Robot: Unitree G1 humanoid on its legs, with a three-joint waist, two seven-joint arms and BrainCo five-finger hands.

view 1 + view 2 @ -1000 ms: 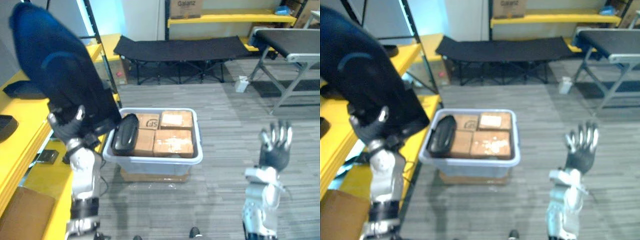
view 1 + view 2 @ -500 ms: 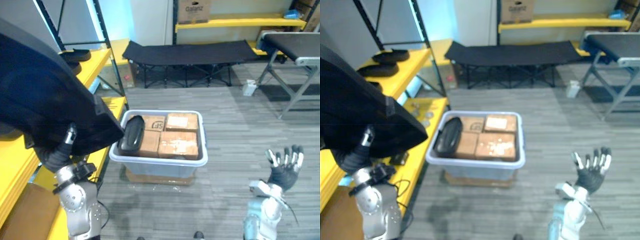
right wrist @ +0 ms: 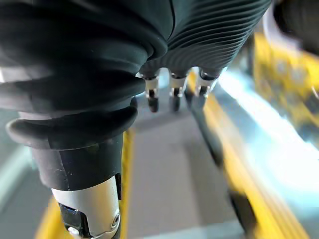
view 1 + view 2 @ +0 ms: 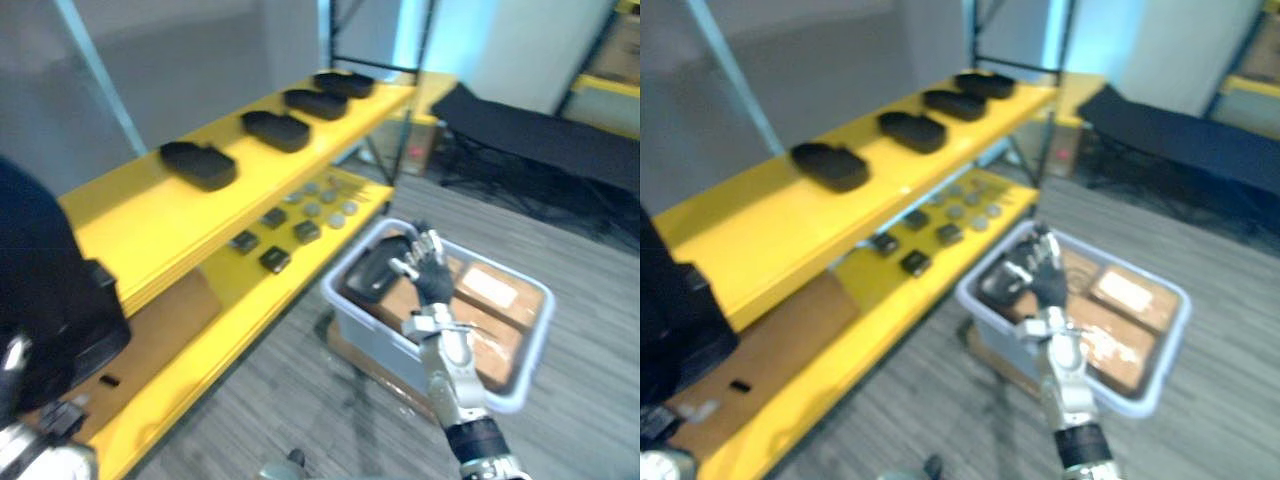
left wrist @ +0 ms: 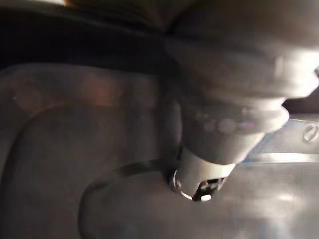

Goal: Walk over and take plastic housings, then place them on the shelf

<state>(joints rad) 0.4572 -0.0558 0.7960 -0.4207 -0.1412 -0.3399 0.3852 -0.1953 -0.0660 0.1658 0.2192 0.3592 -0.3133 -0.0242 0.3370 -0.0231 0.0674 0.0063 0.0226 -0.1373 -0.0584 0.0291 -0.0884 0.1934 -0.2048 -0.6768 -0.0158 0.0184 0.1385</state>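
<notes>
Black housing point(image 4: 48, 285) is just left of the right robot hand point(image 4: 432, 280), fingers spread.

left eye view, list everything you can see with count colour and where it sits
shelf rack: one, yellow, two levels, along the left
plastic housings: four, black, in a row on the upper level
large housing: one, black, close up at the lower left
small parts: several, dark and grey, on the lower level
cardboard sheet: one, brown, on the lower level's near end
bin: one, pale grey, on the floor beside the rack
boxes: several, brown, in the bin
housing in bin: one, black, at the bin's rack-side end
cot: one, black, beyond the bin
right hand: open, upright before the bin
left hand: by the large housing
</notes>
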